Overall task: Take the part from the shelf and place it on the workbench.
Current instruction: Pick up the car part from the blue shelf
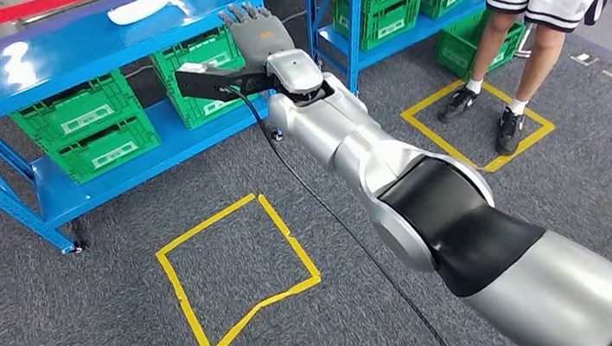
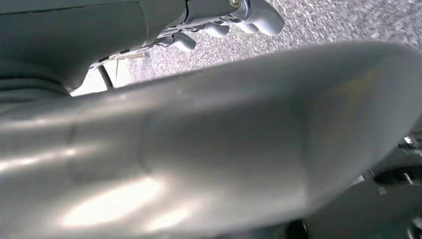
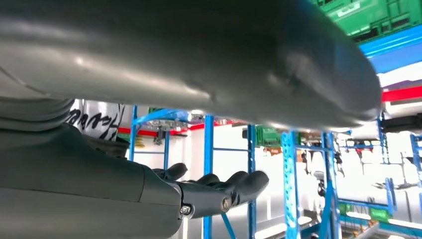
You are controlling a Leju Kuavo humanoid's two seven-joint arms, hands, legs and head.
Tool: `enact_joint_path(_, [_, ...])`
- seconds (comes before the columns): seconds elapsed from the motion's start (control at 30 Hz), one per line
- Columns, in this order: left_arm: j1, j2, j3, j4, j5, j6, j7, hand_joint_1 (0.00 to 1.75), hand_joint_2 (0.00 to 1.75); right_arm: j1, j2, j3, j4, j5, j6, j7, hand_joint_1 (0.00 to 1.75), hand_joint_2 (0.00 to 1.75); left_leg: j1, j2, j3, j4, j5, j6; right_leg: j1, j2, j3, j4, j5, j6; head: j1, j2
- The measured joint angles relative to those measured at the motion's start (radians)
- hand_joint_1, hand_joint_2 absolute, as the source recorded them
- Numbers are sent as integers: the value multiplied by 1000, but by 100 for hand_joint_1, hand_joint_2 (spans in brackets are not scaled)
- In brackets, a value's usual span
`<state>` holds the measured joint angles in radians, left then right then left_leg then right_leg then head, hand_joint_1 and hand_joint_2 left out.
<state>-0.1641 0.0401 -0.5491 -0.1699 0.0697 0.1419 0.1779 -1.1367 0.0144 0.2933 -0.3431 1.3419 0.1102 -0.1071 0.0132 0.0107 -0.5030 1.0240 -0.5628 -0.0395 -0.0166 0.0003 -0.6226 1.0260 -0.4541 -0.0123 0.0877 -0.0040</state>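
The white part (image 1: pixel 143 6) lies on the top board of the blue shelf (image 1: pixel 54 54), at the top, left of centre in the head view. My right arm reaches forward from the lower right. Its hand (image 1: pixel 257 32) is level with the shelf's right end, to the right of the part and apart from it. The fingers are stretched out flat and hold nothing. In the right wrist view the fingers (image 3: pixel 224 191) stick out straight in front of blue shelf posts. In the left wrist view my left hand (image 2: pixel 199 149) hangs over grey carpet, its fingers (image 2: pixel 234 17) apart, nothing in it.
Green crates (image 1: pixel 82 111) fill the shelf's lower boards. A second blue shelf (image 1: pixel 345 47) with more green crates stands to the right. A person (image 1: pixel 520 18) stands in a yellow taped square (image 1: pixel 418 117) at the right. Another taped square (image 1: pixel 178 288) marks the carpet in front.
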Motion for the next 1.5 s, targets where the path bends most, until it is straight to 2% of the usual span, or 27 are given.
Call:
enact_joint_path(0.07, [0, 0, 0, 0, 2, 0, -1, 0, 0, -2, 5, 5, 0, -2, 1, -2, 0, 0, 1, -2, -58, 104, -29, -7, -4, 2, 20, -3, -14, -12, -7, 0])
enact_joint_path(0.13, [2, 0, 0, 0, 4, 0, -2, 0, 0, 3, 9, 11, 1, -4, 4, -3, 0, 0, 1, -4, -163, 246, -55, -11, -3, 7, 38, -3, -31, -17, -9, 0])
enact_joint_path(0.17, [5, 0, 0, 1, 4, 0, -2, 0, 0, 7, 10, 13, 2, -5, 6, -3, 0, 0, 1, -4, -204, 284, -45, -11, -2, 10, 49, -3, -41, -17, -9, 0])
enact_joint_path(0.2, [8, 0, 0, 1, 4, 0, -3, 0, 0, 11, 12, 15, 3, -7, 6, -4, 0, 0, 1, -5, -227, 281, -10, -10, -1, 13, 63, -3, -52, -17, -9, 0])
enact_joint_path(0.23, [11, 0, 0, 2, 4, 0, -4, 0, 0, 13, 13, 16, 3, -8, 6, -4, 0, 0, 1, -5, -229, 237, 44, -6, -1, 15, 79, -3, -64, -15, -9, 0])
enact_joint_path(0.3, [13, 1, 0, 4, 4, 0, -5, 0, 0, 14, 15, 19, 5, -13, 6, -5, 0, 0, -4, -7, -198, 103, 148, 3, 0, 17, 106, -6, -88, -9, -11, 0])
enact_joint_path(0.37, [12, 1, 0, 6, 5, 0, -6, 0, 0, 14, 18, 26, 6, -19, 5, -8, 0, 0, -10, -8, -162, 20, 166, 15, 2, 19, 120, -13, -104, 3, -15, 0])
enact_joint_path(0.5, [12, -1, 0, 6, 6, 0, -6, 0, 0, 14, 18, 37, 7, -23, 4, -10, 0, 0, -8, -10, -124, -12, 130, 43, 1, 17, 119, 17, -93, 25, -12, 0])
enact_joint_path(0.57, [11, -1, 0, 6, 6, 0, -7, 0, 0, 12, 18, 39, 7, -23, 4, -11, 0, 0, -5, -12, -102, -19, 117, 53, 1, 12, 59, 111, -106, 30, -8, 0])
enact_joint_path(0.63, [11, -1, 0, 6, 6, 0, -7, 0, 0, 16, 18, 42, 9, -23, 4, -10, 0, 0, -4, -13, -82, -21, 97, 57, 1, 9, -34, 229, -146, 36, -6, 0])
enact_joint_path(0.7, [14, -2, 0, 7, 6, 0, -7, 0, 0, 26, 18, 44, 12, -23, 5, -9, 0, 0, -4, -15, -53, -21, 73, 55, 1, 8, -99, 267, -168, 38, -5, 0])
enact_joint_path(0.73, [16, -2, 0, 7, 6, 0, -7, 0, 0, 29, 17, 45, 13, -23, 5, -9, 0, 0, -4, -17, -35, -21, 59, 53, 1, 8, -109, 238, -149, 37, -5, 0])
enact_joint_path(0.77, [17, -3, 0, 7, 6, 0, -7, 0, 0, 31, 17, 45, 13, -23, 5, -9, 0, 0, -4, -17, -15, -21, 45, 50, 1, 6, -107, 182, -106, 35, -5, 0])
enact_joint_path(0.8, [19, -4, 0, 7, 6, 0, -6, 0, 0, 32, 17, 46, 15, -24, 4, -10, 0, 0, -5, -17, 0, -21, 29, 47, 2, 2, -101, 112, -35, 32, -5, 0])
enact_joint_path(0.87, [18, -5, 0, 8, 6, 0, -6, 0, 0, 34, 17, 47, 18, -26, 4, -10, 0, 0, -7, -17, 24, -22, -1, 36, 8, -4, -87, 18, 59, 22, -10, 0])
enact_joint_path(0.9, [17, -5, 0, 8, 6, 0, -5, 0, 0, 37, 18, 48, 19, -28, 3, -11, 0, 0, -7, -16, 34, -22, -9, 29, 11, -5, -82, 1, 75, 15, -11, 0])
enact_joint_path(0.97, [13, -5, 0, 8, 6, 0, -3, 0, 0, 40, 21, 50, 18, -34, 0, -12, 0, 0, -6, -15, 45, -15, -10, 14, 13, -1, -66, 0, 58, -2, -8, 0])
enact_joint_path(1.03, [11, -6, 0, 7, 6, 0, 0, 0, 0, 35, 27, 53, 15, -37, -6, -13, 0, 0, -4, -14, 13, 51, 14, 2, 9, 3, -40, -7, 43, -18, -10, 0])
enact_joint_path(1.1, [9, -8, 0, 7, 6, 0, 3, 0, 0, 35, 34, 58, 14, -38, -8, -13, 0, 0, -1, -14, -72, 176, 13, -7, 6, 6, -8, -14, 23, -26, -13, 0])
enact_joint_path(1.17, [9, -9, 0, 8, 6, 0, 6, 0, 0, 43, 41, 63, 14, -39, -9, -13, 0, 0, 0, -14, -160, 259, -50, -12, 6, 8, 27, -16, -6, -27, -13, 0])
enact_joint_path(1.23, [13, -9, 0, 9, 6, 0, 8, 0, 0, 49, 45, 68, 14, -41, -9, -12, 0, 0, -1, -14, -206, 243, -98, -9, 6, 11, 66, -16, -37, -27, -14, 0])
enact_joint_path(1.27, [15, -9, 0, 10, 7, 0, 9, 0, 0, 50, 48, 71, 14, -42, -8, -11, 0, 0, -1, -14, -214, 202, -82, -4, 6, 13, 86, -16, -53, -26, -14, 0])
enact_joint_path(1.3, [18, -8, 0, 11, 8, 0, 9, 0, 0, 51, 50, 74, 14, -43, -8, -11, 0, 0, -3, -14, -215, 143, -21, 4, 6, 13, 105, -17, -69, -24, -14, 0])
enact_joint_path(1.37, [24, -8, 0, 14, 10, 0, 7, 0, 0, 54, 56, 82, 16, -45, -7, -11, 0, 0, -10, -15, -212, 32, 135, 16, 9, 17, 136, -16, -101, -14, -16, 0])
enact_joint_path(1.4, [26, -8, 0, 15, 11, 0, 7, 0, 0, 56, 60, 86, 16, -47, -7, -11, 0, 0, -13, -16, -208, 2, 188, 22, 10, 19, 147, -19, -115, -8, -17, 0])
enact_joint_path(1.43, [26, -9, 0, 16, 13, 0, 6, 0, 0, 55, 63, 88, 16, -49, -6, -11, 0, 0, -15, -16, -203, -8, 203, 26, 11, 21, 156, -16, -120, 0, -17, 0])
enact_joint_path(1.5, [22, -11, 0, 14, 15, 0, 3, 0, 0, 46, 68, 90, 14, -52, -6, -11, 0, 0, -14, -18, -181, -10, 191, 39, 10, 20, 153, 12, -109, 12, -14, 0])
